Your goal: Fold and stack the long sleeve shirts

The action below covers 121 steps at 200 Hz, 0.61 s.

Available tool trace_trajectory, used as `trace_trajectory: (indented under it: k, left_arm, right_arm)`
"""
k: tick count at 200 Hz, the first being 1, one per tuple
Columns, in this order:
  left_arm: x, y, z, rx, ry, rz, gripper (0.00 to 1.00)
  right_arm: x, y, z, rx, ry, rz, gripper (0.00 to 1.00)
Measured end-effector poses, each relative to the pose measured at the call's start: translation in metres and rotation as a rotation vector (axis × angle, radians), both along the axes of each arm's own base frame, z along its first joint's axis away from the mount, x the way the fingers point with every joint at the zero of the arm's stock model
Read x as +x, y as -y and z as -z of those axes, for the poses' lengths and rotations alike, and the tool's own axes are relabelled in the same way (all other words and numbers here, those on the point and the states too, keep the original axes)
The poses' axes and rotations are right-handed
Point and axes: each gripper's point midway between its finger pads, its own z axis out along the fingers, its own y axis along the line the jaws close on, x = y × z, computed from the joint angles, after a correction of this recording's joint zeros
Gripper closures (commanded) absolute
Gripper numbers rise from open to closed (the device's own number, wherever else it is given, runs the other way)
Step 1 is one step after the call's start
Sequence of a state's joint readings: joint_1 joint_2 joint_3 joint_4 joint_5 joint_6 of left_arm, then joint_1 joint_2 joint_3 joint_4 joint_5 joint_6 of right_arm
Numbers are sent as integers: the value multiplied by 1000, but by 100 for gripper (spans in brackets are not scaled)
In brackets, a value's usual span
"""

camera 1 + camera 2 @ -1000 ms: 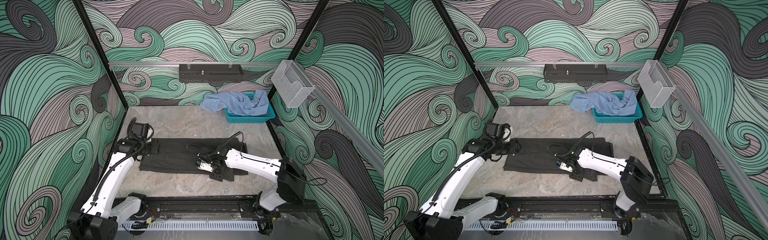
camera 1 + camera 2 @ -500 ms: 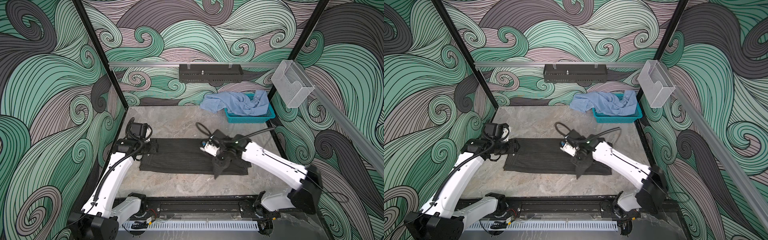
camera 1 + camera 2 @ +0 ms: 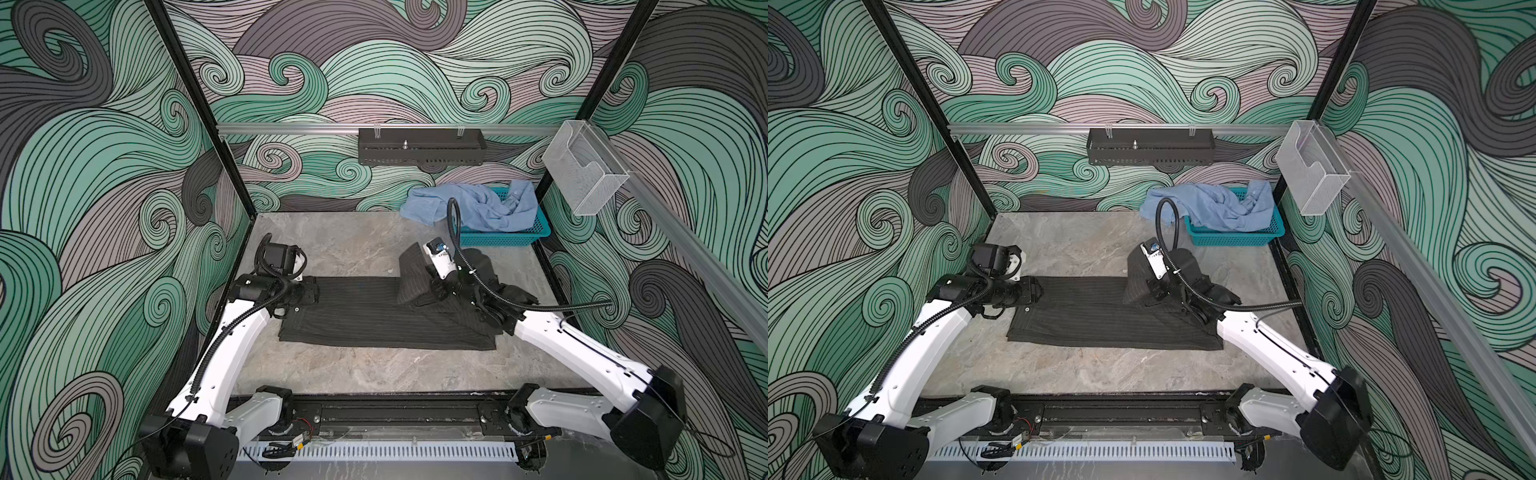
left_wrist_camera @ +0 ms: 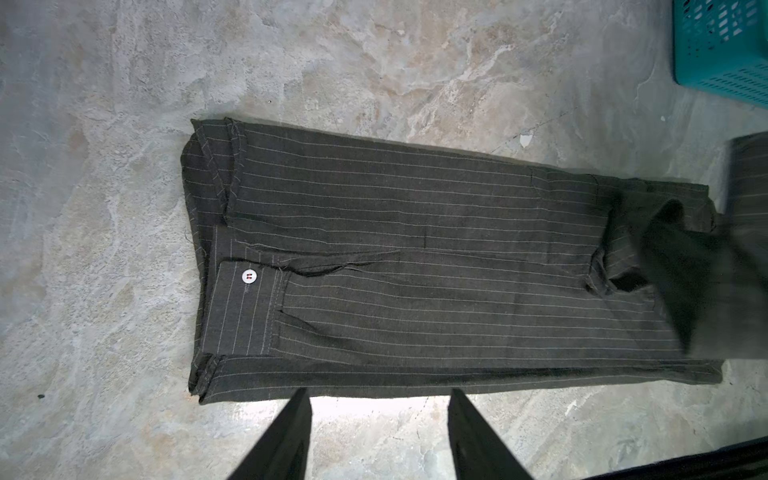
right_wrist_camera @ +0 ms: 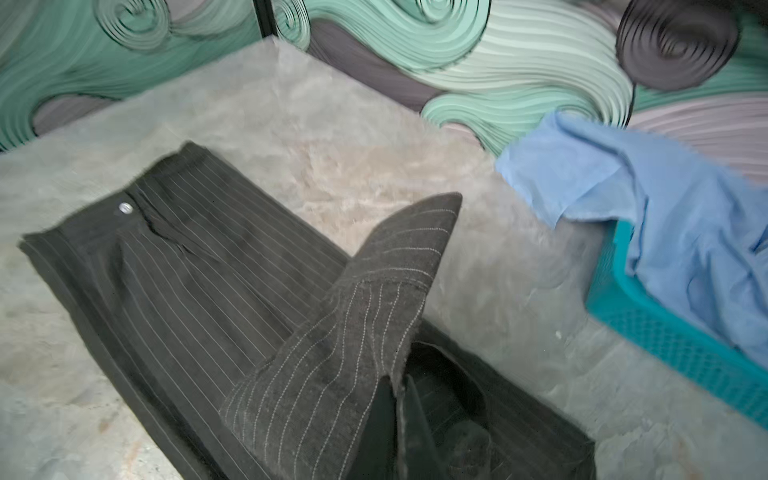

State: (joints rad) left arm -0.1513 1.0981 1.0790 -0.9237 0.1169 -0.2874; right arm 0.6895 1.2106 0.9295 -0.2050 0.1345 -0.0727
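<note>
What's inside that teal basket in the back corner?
A crumpled light blue shirt fills the teal basket and spills over its rim to the left. Anything lying beneath the shirt is covered, so I cannot tell.

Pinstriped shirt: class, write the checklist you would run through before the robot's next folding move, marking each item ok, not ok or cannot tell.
1. Right gripper shut on the lifted flap of the pinstriped shirt: ok.
2. Left gripper open, holding nothing: ok.
3. Shirt's buttoned end flat on the table: ok.
4. Shirt's middle bare for the flap to land: ok.
5. Blue shirt folded: not ok, crumpled over the basket.
6. Grip secure enough for the carry: cannot tell.
</note>
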Motion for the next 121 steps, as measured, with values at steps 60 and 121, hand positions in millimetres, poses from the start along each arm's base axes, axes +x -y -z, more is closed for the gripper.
trace_trajectory:
  k: [60, 121]
  left_arm:
    - [6, 6, 3, -27, -6, 10, 44]
    - [21, 3, -19, -43, 50, -33, 44]
  right_arm:
    - [17, 13, -15, 124, 84, 229, 100]
    - [-16, -65, 50, 25, 36, 190, 100]
